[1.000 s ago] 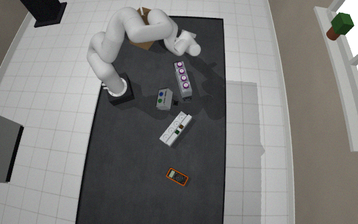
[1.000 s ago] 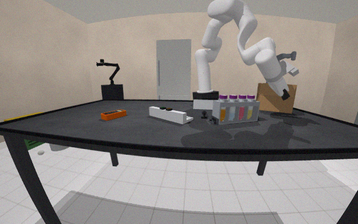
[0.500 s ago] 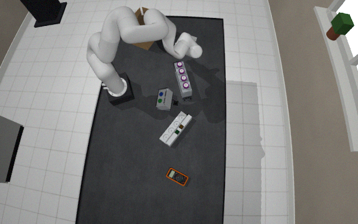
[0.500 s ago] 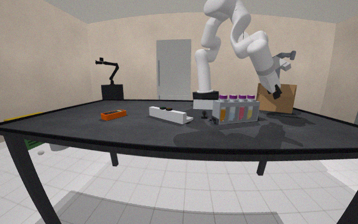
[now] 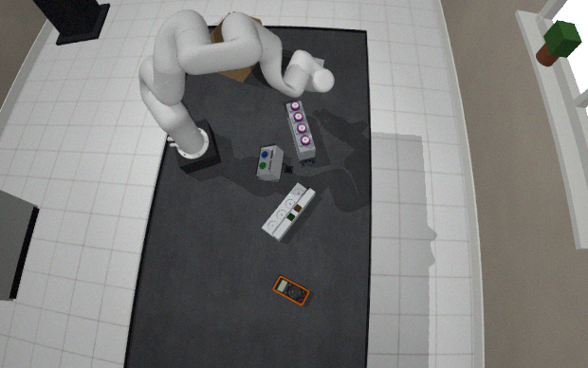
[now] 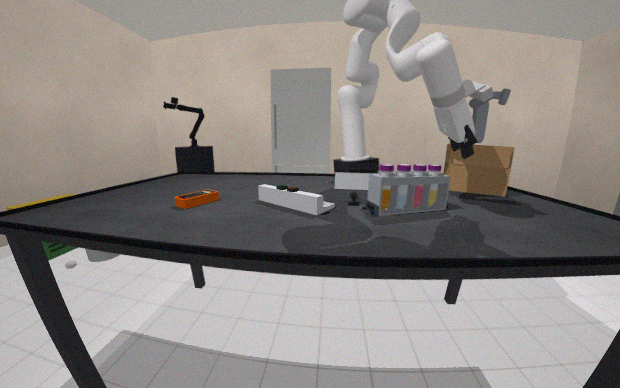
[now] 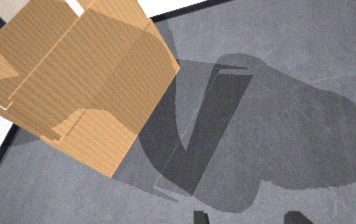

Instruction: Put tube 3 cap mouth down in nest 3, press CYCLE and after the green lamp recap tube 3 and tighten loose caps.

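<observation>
We hang our gripper [image 6: 464, 145] above the table, beside the box [image 6: 480, 170], just past the rack's [image 5: 303, 151] far end. Fingers half parted, empty. All four caps seated; tube 3's cap [image 5: 301, 128] untouched. Nests [image 5: 280, 219] bare, awaiting it.

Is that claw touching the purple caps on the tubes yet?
Apart. In the exterior view the gripper hangs above and beside the purple caps, in front of the cardboard box, with open space between.
</observation>
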Available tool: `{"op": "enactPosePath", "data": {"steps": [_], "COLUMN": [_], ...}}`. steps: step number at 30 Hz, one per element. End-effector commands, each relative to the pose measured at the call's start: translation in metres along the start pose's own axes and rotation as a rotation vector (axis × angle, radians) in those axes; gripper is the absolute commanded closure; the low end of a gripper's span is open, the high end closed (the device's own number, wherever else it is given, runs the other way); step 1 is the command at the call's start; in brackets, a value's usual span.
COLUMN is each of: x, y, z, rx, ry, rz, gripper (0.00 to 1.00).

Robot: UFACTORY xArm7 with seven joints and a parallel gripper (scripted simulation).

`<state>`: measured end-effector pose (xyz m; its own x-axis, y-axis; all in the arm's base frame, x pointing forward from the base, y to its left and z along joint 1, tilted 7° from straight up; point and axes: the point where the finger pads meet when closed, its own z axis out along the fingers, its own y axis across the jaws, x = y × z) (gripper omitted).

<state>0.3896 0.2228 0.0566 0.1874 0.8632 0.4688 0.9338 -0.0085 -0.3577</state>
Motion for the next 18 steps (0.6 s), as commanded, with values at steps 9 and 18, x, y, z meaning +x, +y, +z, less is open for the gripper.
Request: {"op": "enactPosePath", "data": {"steps": [9,18], "x": [-0.027,-0.063], "y": [-0.001,-0.001], "z": [-0.032,-0.058], "rx": [-0.047,-0.094], "ry": [-0.088,-0.178], "rz": [-0.035,-0.067], "gripper": [0.54,0.54]}}
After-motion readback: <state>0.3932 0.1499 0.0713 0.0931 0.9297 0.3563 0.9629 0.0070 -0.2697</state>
